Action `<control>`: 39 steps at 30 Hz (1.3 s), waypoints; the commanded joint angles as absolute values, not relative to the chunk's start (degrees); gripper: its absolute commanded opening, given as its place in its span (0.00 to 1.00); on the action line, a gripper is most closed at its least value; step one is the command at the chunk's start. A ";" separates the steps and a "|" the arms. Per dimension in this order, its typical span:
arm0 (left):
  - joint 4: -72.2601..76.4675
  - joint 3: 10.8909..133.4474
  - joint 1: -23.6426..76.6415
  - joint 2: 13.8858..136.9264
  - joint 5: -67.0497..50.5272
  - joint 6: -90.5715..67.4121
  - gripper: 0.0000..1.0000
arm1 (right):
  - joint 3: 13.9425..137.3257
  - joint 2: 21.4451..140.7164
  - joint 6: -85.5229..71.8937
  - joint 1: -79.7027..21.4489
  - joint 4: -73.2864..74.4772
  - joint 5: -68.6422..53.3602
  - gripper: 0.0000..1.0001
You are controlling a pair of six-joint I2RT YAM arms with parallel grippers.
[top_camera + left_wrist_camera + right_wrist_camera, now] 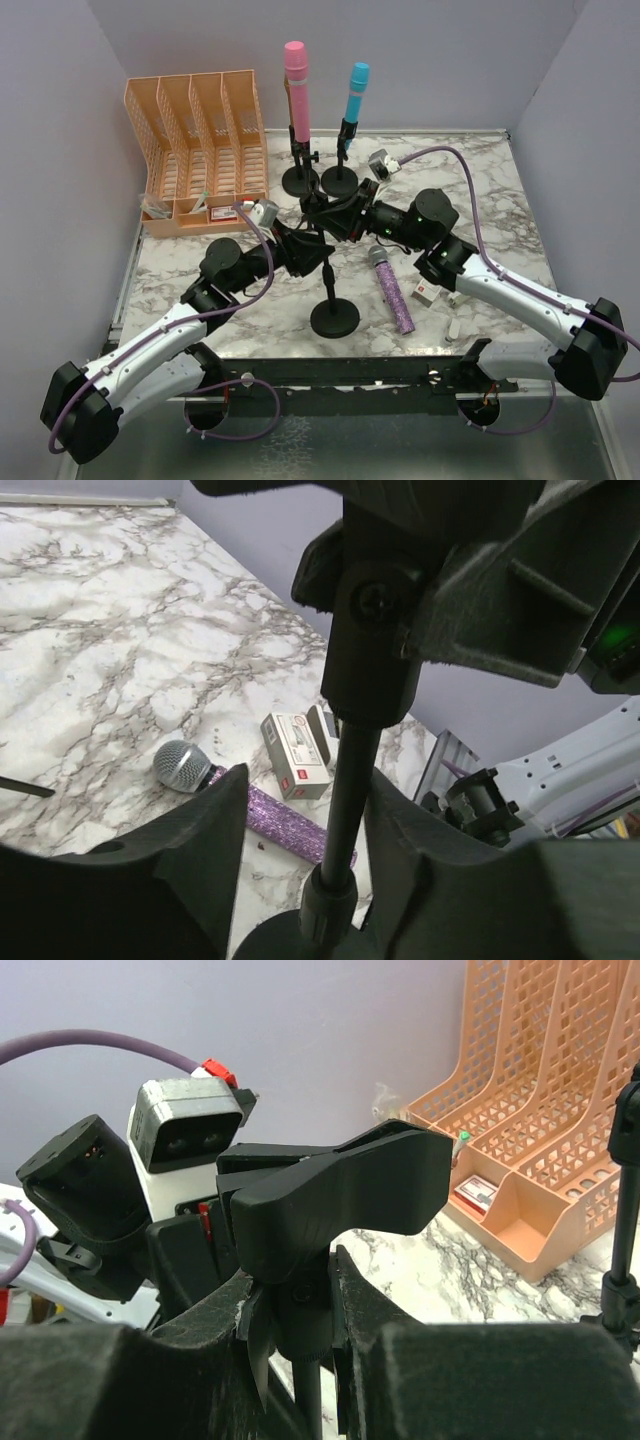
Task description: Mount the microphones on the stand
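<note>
Top view, done: the pink, cyan and gold microphones stand upright in the stands at the back of the bench (500, 200).
Top view, left to do: the purple microphone (393, 290) lies flat on the bench near the round base of the front stand (333, 300). That stand holds nothing.
Top view, jaws: both arms meet at the head of the front stand. It is too crowded there to read either pair.
Top view, others: an orange file rack (200, 140) sits at the back left. A small white-and-red box (425, 293) lies beside the purple microphone.
Left wrist, jaws: the left jaws are apart and straddle the stand's pole. Bench shows through a gap on one side, so they are not clamped.
Left wrist, only here: the purple microphone's silver mesh head shows, with the box just beside its glittery body.
Right wrist, jaws: the right jaws look pressed together on the neck under the black clip (340, 1195).
Right wrist, only here: the clip is seen close and carries no microphone. The rack stands behind it.
Gold microphone: partly seen in the top view, upright just behind the pink one.
Progress, as a judgement: three microphones are mounted. The step in hand looks like setting the front stand's clip, and the purple microphone is the likely next pick.
</note>
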State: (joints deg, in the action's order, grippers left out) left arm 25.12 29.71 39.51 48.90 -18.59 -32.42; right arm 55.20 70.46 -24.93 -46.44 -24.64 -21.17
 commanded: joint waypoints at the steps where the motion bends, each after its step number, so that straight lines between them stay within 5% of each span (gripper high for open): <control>1: 28.73 30.83 39.81 49.55 -20.24 -34.49 0.42 | 54.87 70.11 -28.29 -46.41 -30.20 -23.45 0.21; 7: 29.42 31.99 39.81 52.01 -21.84 -35.09 0.00 | 53.43 70.40 -29.58 -46.40 -31.71 -23.76 0.22; 9: 29.49 32.52 39.79 52.65 -21.87 -34.79 0.00 | 52.97 70.13 -29.83 -46.40 -30.77 -22.51 0.28; 12: 29.60 33.09 39.81 52.94 -21.57 -33.86 0.00 | 51.17 68.48 -29.91 -46.40 -27.61 -18.42 0.59; 14: 29.62 33.29 39.81 52.84 -21.36 -33.32 0.00 | 49.64 66.60 -29.75 -46.41 -25.13 -17.25 0.67; 26: 29.75 34.49 39.81 53.41 -26.10 -31.21 0.00 | 34.02 53.17 -27.31 -46.41 -18.00 -18.05 0.69; 39: 30.20 35.74 39.87 53.24 -33.55 -31.44 0.00 | 33.91 64.09 -26.20 -46.44 -24.54 -20.91 0.67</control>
State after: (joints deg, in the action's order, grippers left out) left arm 26.30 32.34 39.81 53.89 -29.78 -29.98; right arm 32.36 61.56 -27.97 -46.30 -22.41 -20.47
